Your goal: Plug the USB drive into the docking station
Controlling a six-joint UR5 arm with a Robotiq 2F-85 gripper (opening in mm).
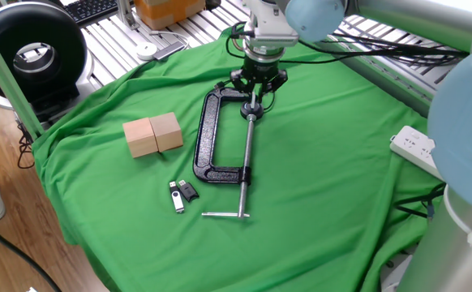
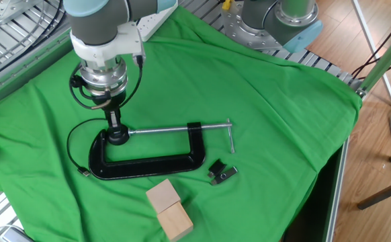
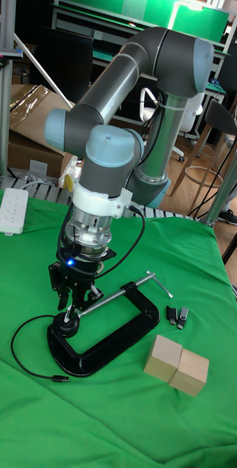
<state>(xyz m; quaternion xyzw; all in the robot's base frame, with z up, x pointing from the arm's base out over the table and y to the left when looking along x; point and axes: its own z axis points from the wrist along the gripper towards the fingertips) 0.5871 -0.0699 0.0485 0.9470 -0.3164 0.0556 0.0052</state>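
The gripper (image 1: pixel 252 96) is opening at the swivel pad of the C-clamp (image 1: pixel 220 138). The USB drive (image 1: pixel 176 197) is lying untouched on the green cloth (image 1: pixel 333 178), near the clamp's handle. Judgement: small, light, rigid; grasp its flat sides.

A green cloth (image 1: pixel 333 186) covers the table, wrinkled toward its edges. A black C-clamp (image 1: pixel 220 146) lies flat at centre frame; two wooden blocks (image 1: pixel 152 134) sit touching at left, and two small USB drives (image 1: pixel 182 194) (side by side) lie just below them.
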